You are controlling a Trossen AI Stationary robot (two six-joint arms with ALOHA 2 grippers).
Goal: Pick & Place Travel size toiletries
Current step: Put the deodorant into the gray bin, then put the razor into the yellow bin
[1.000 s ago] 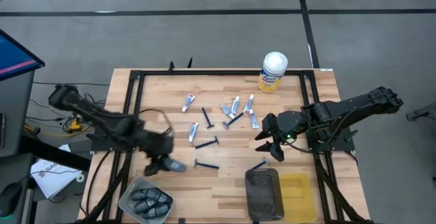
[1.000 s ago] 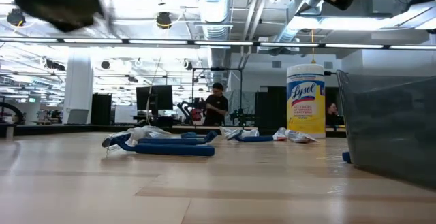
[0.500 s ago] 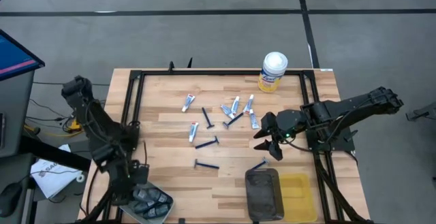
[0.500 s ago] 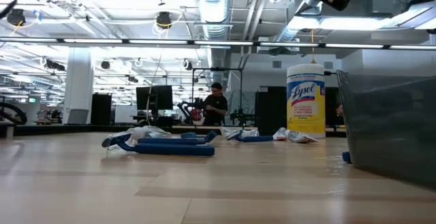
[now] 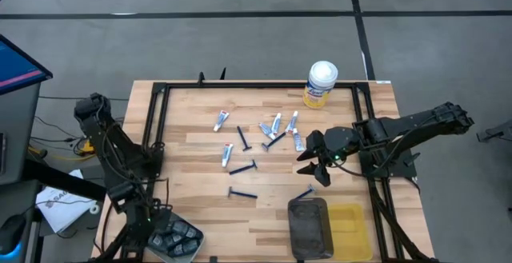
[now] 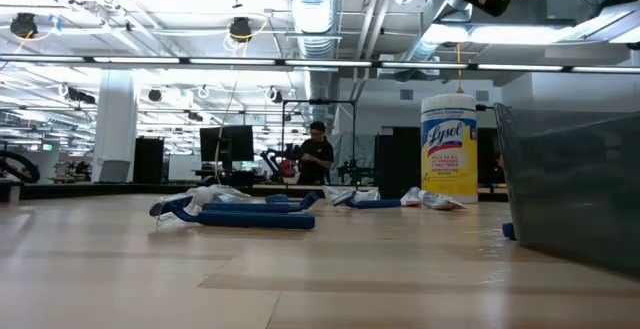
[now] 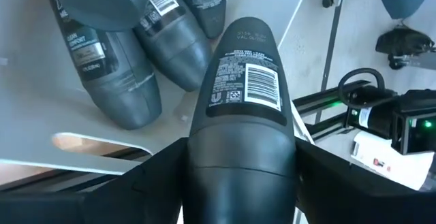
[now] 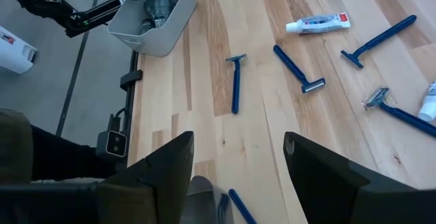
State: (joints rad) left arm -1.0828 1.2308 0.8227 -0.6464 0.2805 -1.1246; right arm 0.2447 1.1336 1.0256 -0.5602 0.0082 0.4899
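Left wrist view is showing the left gripper [image 7: 238, 176] closed around a dark grey deodorant stick [image 7: 240, 88], hanging over the grey bin [image 5: 186, 249] where others [image 7: 109, 60] are lying. A tilted release could be sending the stick onto the bin's rim and off the table edge beside it. Far from the bin, the right gripper [image 5: 320, 165] is hovering with fingers spread and empty above the blue razors [image 5: 242, 166] and white tubes [image 5: 276, 125]; descending carelessly, it could be scattering them.
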